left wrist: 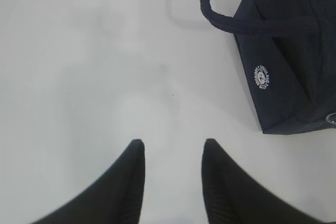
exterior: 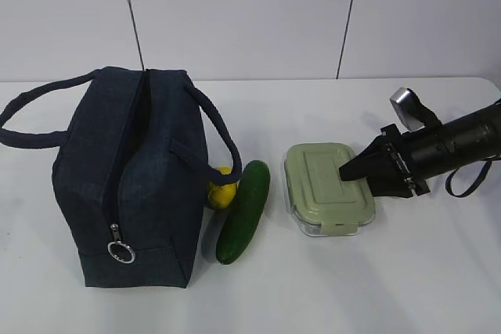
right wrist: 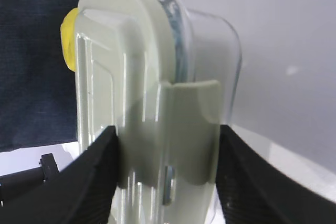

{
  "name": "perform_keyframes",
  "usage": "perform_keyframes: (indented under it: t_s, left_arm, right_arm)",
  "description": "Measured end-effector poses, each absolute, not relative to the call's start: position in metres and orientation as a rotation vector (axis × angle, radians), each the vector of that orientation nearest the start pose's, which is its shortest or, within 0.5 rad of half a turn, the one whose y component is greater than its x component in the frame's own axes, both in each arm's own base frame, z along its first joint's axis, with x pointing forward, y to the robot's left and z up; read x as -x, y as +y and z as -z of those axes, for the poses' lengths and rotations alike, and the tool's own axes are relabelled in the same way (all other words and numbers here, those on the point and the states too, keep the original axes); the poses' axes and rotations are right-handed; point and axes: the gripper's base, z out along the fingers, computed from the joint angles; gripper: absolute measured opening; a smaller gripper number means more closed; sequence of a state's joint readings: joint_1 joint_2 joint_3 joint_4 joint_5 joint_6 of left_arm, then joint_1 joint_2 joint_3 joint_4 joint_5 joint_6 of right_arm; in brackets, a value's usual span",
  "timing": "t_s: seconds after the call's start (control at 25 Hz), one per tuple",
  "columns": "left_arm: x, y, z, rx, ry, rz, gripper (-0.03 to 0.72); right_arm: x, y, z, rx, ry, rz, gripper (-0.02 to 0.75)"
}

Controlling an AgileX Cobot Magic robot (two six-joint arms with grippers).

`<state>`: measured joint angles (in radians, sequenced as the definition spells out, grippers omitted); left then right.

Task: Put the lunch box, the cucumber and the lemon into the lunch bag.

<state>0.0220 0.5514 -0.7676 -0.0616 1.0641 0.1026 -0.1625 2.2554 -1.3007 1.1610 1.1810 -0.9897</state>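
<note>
The navy lunch bag [exterior: 125, 177] stands at the left, its zipper ring [exterior: 120, 252] at the near end. The yellow lemon [exterior: 221, 189] lies against the bag, and the dark green cucumber [exterior: 244, 210] lies beside it. The lunch box [exterior: 321, 181] with its pale green lid sits right of the cucumber. My right gripper [exterior: 348, 177] grips its right end, one finger on the lid and one on the base. In the right wrist view the lunch box [right wrist: 147, 77] fills the gap between the fingers of the right gripper [right wrist: 167, 135]. My left gripper [left wrist: 170, 145] is open over bare table.
In the left wrist view the bag [left wrist: 283, 51] and one loop handle [left wrist: 220, 14] lie at the upper right. The bag's other handle [exterior: 219, 134] arches over the lemon. The white table [exterior: 407, 271] meets a white panelled wall behind.
</note>
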Motion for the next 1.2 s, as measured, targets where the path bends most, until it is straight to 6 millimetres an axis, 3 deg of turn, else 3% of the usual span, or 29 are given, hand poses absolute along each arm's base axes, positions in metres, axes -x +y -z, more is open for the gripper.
perform_keyframes:
  t_s: [1.2]
  left_arm:
    - [-0.0783,-0.0032,-0.3371,-0.086,2.328,0.015,0.264]
  right_arm:
    - [-0.3943,0.0146,-0.0945,-0.002,2.623,-1.439,0.388]
